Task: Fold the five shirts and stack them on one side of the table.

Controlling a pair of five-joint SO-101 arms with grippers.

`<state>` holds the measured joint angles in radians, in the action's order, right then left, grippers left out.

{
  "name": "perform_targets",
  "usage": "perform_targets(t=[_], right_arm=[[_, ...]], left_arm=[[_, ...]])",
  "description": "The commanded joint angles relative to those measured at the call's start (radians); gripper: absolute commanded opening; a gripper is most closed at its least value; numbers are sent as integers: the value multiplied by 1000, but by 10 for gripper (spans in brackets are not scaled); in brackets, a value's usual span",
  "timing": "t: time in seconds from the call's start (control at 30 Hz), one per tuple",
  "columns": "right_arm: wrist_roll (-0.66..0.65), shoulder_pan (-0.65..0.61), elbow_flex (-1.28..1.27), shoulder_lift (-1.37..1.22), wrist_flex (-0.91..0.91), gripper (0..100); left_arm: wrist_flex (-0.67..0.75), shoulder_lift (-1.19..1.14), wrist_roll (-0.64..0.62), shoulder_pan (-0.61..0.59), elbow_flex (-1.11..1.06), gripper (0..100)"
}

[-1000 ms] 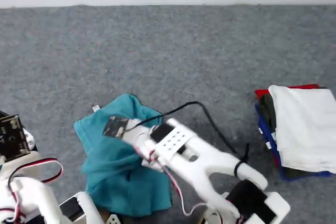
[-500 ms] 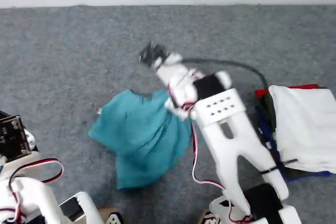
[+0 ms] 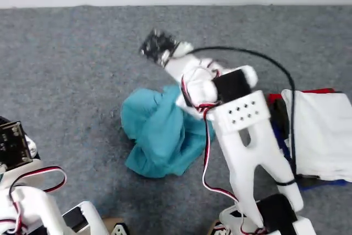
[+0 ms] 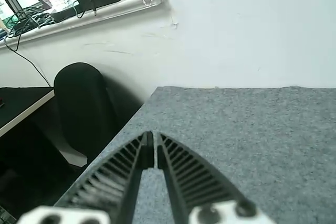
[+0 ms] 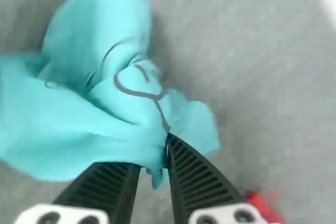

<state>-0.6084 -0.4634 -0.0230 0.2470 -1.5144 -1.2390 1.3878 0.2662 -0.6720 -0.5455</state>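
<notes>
Right gripper (image 5: 167,142), clamped on a crumpled teal shirt (image 3: 159,136) at the middle of the grey table (image 3: 82,53), near the folded stack (image 3: 319,136) at the right edge. The stack's layers, white uppermost, are judged done; the teal shirt is not yet folded or stacked. Left gripper (image 4: 154,141) is held closed on nothing.

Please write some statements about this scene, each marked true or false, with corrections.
1. The right gripper pinches the crumpled teal cloth shirt. True.
2. The teal shirt is neatly folded. False: it is bunched up.
3. A folded white cloth shirt tops the pile of folded shirts. True.
4. The left gripper holds a shirt. False: it is shut on nothing.
5. The teal shirt rests on the pile. False: it lies apart, on the grey carpeted table.
</notes>
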Motion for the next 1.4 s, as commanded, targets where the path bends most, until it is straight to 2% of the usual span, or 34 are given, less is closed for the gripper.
perform_targets(t=[0.0, 0.1, 0.2, 0.3, 0.43, 0.57, 0.7, 0.83, 1.1, 1.37], right_arm=[[32, -71, -224, 36, -18, 43], [126, -248, -439, 35, -28, 142], [153, -437, -549, 45, 18, 212], [135, -461, -474, 70, 13, 217], [127, -321, -288, 137, -62, 217], [124, -117, -146, 177, -131, 218], [118, 82, -213, 159, -91, 218], [126, 205, -399, 122, 42, 218], [184, 265, -641, 62, 312, 218], [198, 259, -686, -61, 341, 216]], left_arm=[[17, -5, -6, 0, 2, 18], [17, -5, -6, 0, 2, 18], [17, -5, -6, 0, 2, 18], [14, -5, -6, 0, 2, 18], [11, -5, -6, 0, 2, 18], [11, -5, -6, 0, 2, 18], [11, -5, -6, 0, 2, 18], [11, -5, -6, 0, 2, 18], [11, -5, -6, 0, 1, 18], [-3, -5, -6, 0, 1, 18]])
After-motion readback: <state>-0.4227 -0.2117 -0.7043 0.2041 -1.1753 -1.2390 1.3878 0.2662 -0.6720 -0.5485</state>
